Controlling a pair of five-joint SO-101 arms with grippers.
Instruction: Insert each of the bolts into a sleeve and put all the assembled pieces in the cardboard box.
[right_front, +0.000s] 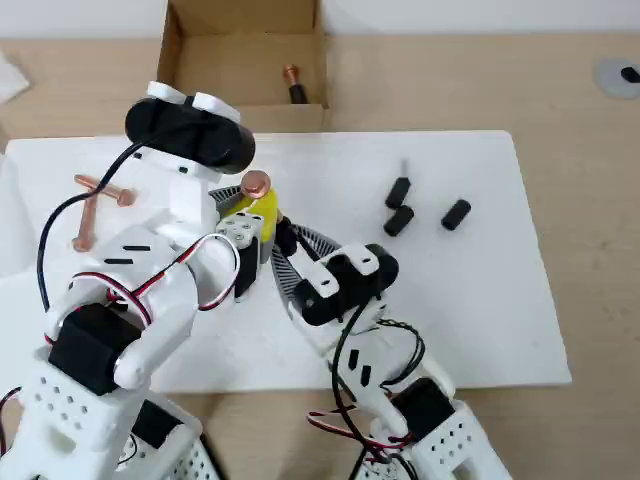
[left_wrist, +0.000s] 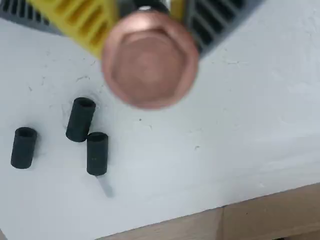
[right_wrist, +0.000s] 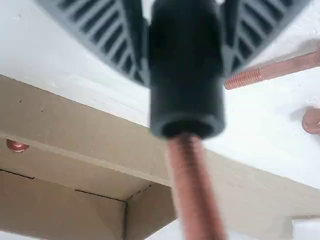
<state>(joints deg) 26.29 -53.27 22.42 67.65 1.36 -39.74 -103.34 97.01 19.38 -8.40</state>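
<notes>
My left gripper (right_front: 257, 213) is shut on a copper bolt (right_front: 257, 184) over the white mat, left of centre. In the left wrist view the bolt's round head (left_wrist: 150, 60) sits between a yellow and a grey finger. My right gripper (right_wrist: 186, 30) is shut on a black sleeve (right_wrist: 186, 75), right beside the left one. The bolt's threaded shaft (right_wrist: 192, 190) enters the sleeve's open end. Three loose sleeves (right_front: 399, 220) lie on the mat to the right. Two loose bolts (right_front: 95, 200) lie crossed at the left. The cardboard box (right_front: 200, 70) at the back holds one assembled piece (right_front: 292, 85).
The white mat (right_front: 480, 320) covers most of the wooden table. The box wall (right_wrist: 75, 150) stands just beyond the held sleeve. A dark round thing (right_front: 620, 75) sits at the table's far right corner.
</notes>
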